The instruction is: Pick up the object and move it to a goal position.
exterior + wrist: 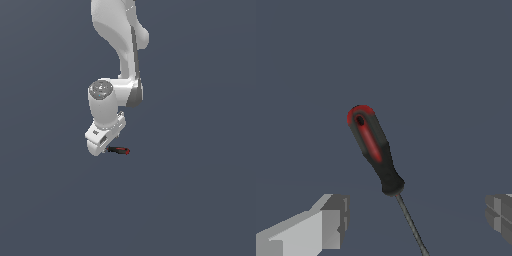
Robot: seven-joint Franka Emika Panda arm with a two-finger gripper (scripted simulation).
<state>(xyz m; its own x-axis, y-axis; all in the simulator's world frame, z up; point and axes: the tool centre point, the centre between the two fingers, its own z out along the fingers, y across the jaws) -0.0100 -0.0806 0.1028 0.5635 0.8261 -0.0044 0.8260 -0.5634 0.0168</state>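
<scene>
The screwdriver [375, 150] has a black handle with a red end and a thin dark shaft. It lies on the dark grey floor. In the exterior view only its handle [120, 150] shows, sticking out to the exterior view's right from under the white hand. My gripper [416, 220] is open and low over the tool, its fingertips [331, 220] wide apart on either side of the shaft, not touching it. In the exterior view the fingers are hidden behind the hand [102, 135].
The dark grey floor [200, 200] spreads out flat on all sides. The white arm [122, 45] rises above the hand. No goal marker shows.
</scene>
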